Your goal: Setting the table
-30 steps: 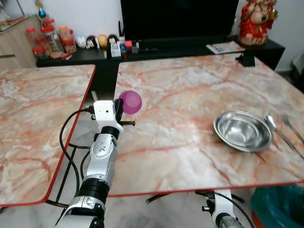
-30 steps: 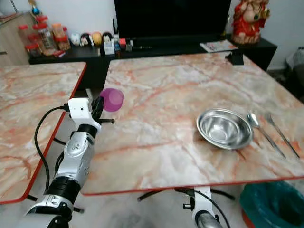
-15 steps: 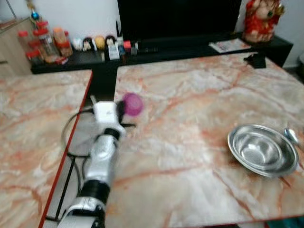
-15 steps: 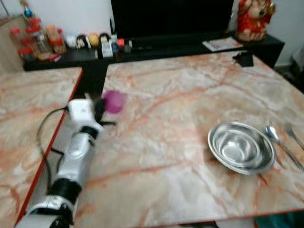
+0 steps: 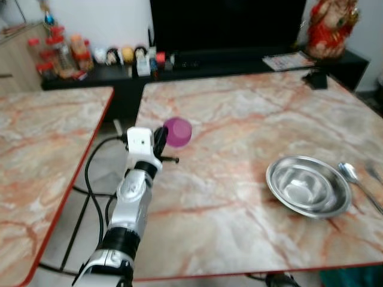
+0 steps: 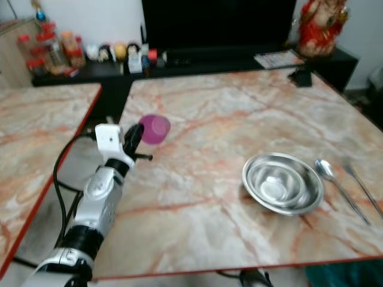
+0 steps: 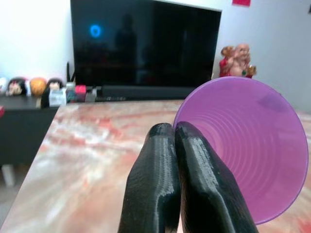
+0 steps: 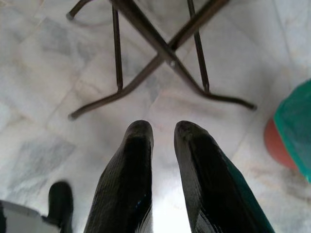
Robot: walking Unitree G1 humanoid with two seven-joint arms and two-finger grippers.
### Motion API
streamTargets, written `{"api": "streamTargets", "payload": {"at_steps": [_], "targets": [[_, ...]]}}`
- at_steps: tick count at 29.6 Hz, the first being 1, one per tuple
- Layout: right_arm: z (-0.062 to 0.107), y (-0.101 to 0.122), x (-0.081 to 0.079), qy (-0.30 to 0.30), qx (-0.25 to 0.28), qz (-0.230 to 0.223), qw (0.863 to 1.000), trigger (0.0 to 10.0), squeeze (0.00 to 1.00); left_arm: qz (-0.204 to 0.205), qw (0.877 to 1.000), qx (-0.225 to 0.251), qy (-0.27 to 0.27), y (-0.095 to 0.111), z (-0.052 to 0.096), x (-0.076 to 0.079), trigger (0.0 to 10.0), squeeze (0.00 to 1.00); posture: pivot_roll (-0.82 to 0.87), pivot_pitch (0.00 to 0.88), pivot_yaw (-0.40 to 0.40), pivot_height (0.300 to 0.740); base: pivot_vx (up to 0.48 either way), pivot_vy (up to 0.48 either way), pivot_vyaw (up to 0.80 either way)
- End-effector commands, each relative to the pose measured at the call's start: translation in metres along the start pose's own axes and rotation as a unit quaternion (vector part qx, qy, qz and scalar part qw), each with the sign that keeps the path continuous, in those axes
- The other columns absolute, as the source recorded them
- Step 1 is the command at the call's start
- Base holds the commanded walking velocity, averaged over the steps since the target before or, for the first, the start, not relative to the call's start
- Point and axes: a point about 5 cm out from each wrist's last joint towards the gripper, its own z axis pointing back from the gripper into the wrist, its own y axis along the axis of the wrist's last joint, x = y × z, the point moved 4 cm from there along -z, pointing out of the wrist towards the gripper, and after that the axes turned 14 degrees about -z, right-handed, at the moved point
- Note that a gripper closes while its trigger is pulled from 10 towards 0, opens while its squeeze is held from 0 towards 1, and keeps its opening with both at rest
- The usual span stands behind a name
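Over the marble table's (image 5: 239, 179) left edge, a purple cup (image 5: 178, 131) is pinched by its rim in the left gripper (image 7: 177, 141), so it could be dropped through slippage.

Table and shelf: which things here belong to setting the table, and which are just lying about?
Job:
purple cup, held by the left tool
steel bowl
spoon
fork
table

Lying about:
jars
figurines
red statue
TV
magazine
green bin
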Motion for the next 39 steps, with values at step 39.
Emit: {"api": "streamTargets", "payload": {"at_steps": [39], "targets": [[-0.0002, -0.0034, -0.0081, 0.010, -0.005, 0.004, 1.000, 10.0, 0.00, -0.004, 1.000, 0.014, -0.001, 0.0105, -0.0026, -0.0051, 10.0, 0.00, 0.06, 0.000, 0.044, 0.714, 0.070, -0.144, 0.00]]}}
